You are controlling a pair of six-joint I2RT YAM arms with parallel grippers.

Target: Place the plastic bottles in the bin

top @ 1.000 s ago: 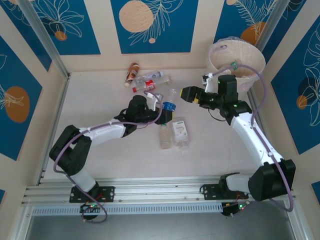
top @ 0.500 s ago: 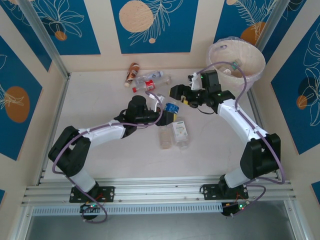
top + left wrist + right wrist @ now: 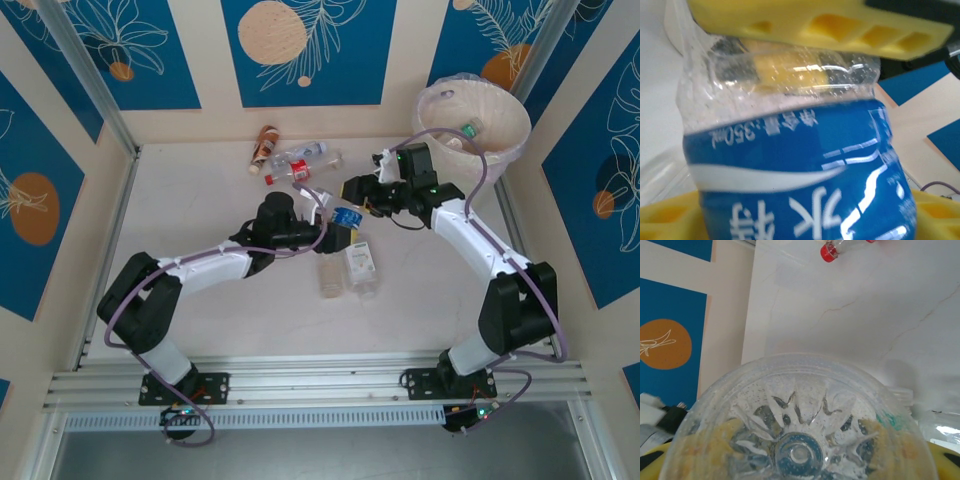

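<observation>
blue bottle (image 3: pixel 347 215) between two sets of fingers

at the back of the counter (image 3: pixel 200 200), left of centre, three bottles (image 3: pixel 290 162) lie together. mid-counter, the left fingers (image 3: pixel 338 234) flank the blue bottle at its label; i cannot tell whether they squeeze it. two more bottles (image 3: pixel 345 270) lie just below. the right fingers (image 3: pixel 356 192) are clenched on its clear end. far right stands the bin (image 3: pixel 500 105), a bottle (image 3: pixel 470 128) inside.

Blue-label bottle (image 3: pixel 347 215) held mid-table; 2 clear bottles (image 3: pixel 348 268) lying beside it; more bottles (image 3: pixel 295 160) by far wall; bin (image 3: pixel 517 130) far-right.
</observation>
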